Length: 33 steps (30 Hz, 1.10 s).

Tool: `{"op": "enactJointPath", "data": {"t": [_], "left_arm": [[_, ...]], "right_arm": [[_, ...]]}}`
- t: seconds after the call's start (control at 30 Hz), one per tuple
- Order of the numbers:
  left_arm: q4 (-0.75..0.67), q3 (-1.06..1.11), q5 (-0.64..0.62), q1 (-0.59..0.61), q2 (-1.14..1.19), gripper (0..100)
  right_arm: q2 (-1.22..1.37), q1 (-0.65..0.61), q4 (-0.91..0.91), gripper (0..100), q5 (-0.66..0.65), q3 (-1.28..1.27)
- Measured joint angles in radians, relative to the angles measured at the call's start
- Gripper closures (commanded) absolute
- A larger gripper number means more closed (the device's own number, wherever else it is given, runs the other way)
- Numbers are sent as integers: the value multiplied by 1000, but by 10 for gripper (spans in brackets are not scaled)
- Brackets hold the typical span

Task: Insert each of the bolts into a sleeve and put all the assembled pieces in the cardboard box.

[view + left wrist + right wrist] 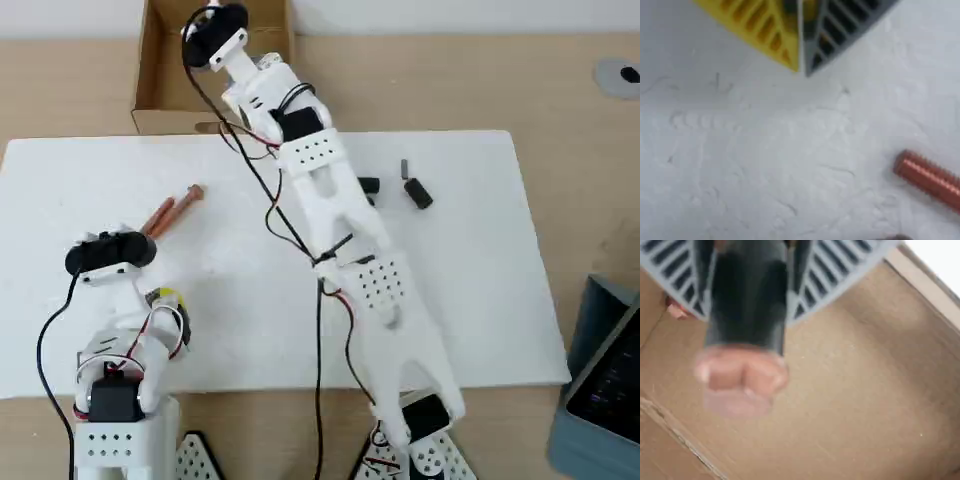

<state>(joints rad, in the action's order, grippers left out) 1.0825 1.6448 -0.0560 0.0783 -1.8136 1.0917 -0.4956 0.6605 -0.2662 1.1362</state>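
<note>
My right gripper (750, 292) is shut on an assembled piece: a black sleeve (746, 325) with a copper bolt head (742, 376) sticking out of its end. It hangs over the floor of the cardboard box (865, 390). From above, that gripper (214, 36) is inside the box (150, 70) at the table's far edge. Two loose copper bolts (175, 208) lie on the white mat (460, 300), just beyond my left gripper (122, 242). My left gripper (802, 67) is shut on nothing, low over the mat, with one bolt (929, 179) close by. Two black sleeves (417, 192) lie beside the right arm.
The right arm's long white body (350, 250) crosses the mat diagonally from the near edge to the box. A dark grey-blue case (605, 385) stands off the mat at the right edge. A grey disc (617, 75) lies at the far right corner.
</note>
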Motion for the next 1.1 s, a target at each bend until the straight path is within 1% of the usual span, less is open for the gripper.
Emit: {"op": "enactJointPath", "data": {"t": [0.1,0.17,0.63,0.77,1.1], "left_arm": [[0,0,0,0,0,998],[0,0,0,0,0,998],[0,0,0,0,0,998],[0,0,0,0,0,998],[0,0,0,0,0,998]], "right_arm": [[32,-14,15,899,-28,40],[48,-23,26,877,-32,52],[58,-29,41,875,-32,66],[60,-29,112,875,-32,103],[58,-29,391,875,-32,404]]}}
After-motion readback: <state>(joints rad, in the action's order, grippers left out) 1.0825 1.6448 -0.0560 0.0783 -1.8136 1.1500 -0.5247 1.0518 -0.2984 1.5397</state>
